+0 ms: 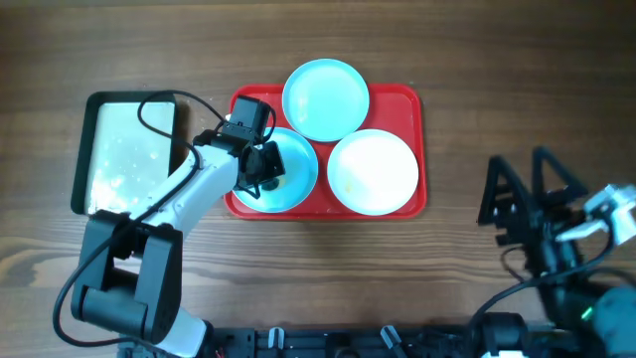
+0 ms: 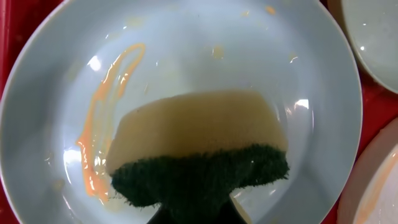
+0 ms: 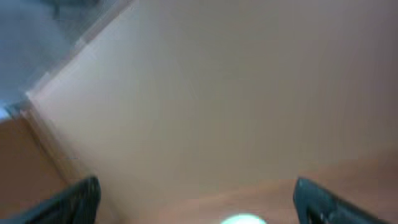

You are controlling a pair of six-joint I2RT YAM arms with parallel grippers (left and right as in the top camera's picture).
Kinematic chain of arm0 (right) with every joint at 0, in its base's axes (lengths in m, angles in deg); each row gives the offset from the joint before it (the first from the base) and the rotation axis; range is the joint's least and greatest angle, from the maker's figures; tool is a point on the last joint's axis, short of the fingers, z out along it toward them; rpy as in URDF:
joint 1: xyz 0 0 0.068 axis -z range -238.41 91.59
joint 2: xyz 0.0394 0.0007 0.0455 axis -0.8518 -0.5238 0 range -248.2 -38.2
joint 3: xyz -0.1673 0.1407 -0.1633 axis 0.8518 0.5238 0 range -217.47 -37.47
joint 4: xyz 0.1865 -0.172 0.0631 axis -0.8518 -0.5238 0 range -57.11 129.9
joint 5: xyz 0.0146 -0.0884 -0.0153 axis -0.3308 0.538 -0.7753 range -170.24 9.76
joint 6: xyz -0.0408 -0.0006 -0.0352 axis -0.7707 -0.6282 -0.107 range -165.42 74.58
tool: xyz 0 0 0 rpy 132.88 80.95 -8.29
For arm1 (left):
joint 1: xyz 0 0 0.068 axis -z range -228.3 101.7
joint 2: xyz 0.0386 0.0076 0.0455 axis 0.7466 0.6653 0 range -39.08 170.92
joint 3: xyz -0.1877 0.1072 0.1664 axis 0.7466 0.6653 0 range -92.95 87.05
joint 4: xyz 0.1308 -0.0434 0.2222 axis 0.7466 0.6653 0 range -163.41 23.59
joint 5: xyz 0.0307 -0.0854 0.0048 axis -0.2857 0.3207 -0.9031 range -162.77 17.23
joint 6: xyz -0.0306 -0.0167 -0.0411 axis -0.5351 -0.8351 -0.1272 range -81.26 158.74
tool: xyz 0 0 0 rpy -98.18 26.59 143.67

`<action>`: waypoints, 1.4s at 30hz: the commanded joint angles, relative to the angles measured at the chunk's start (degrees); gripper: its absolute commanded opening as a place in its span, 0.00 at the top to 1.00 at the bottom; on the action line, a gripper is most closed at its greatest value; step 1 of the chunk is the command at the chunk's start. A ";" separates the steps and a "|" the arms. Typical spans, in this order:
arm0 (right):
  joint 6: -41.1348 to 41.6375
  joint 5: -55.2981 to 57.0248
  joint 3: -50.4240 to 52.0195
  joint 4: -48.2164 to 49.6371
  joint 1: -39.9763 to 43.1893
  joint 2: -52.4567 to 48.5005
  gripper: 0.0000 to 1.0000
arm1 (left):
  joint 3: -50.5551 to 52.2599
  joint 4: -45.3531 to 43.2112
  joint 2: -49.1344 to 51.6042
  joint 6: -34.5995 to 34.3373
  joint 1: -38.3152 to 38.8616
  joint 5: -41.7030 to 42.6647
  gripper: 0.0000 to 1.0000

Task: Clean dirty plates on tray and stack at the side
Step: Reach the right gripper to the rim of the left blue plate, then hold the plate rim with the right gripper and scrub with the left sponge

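Observation:
The red tray [image 1: 405, 99] holds three plates. An aqua plate [image 1: 326, 99] lies at the back, a white plate [image 1: 373, 171] at the front right, and an aqua plate [image 1: 298, 169] at the front left. My left gripper [image 1: 264, 165] is shut on a yellow sponge with a dark green scrubbing side [image 2: 199, 155] and presses it on the front-left aqua plate [image 2: 298, 62], which carries an orange smear [image 2: 102, 106]. My right gripper [image 1: 522, 204] is open and empty, off the tray at the right, tilted upward; its fingers show at the right wrist view's lower corners [image 3: 196, 202].
A smaller black-rimmed tray with a white lining [image 1: 129, 154] lies left of the red tray. Bare wooden table [image 1: 477, 60] surrounds both. In the left wrist view, parts of the neighbouring aqua plate [image 2: 376, 37] and white plate [image 2: 379, 186] show at the right.

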 commanded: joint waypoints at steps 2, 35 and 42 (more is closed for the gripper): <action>-22.38 -7.50 -26.86 -23.10 0.15 -29.66 0.00 | 0.39 0.13 0.11 -0.81 -0.20 -0.28 0.96; -14.38 -3.17 -41.66 -14.82 -30.16 -98.38 0.71 | 0.39 0.39 0.11 -0.83 -0.15 0.79 0.96; -14.36 -3.08 -41.64 -15.34 -33.11 -101.59 0.67 | 0.39 0.39 0.11 -0.85 -0.15 0.81 0.96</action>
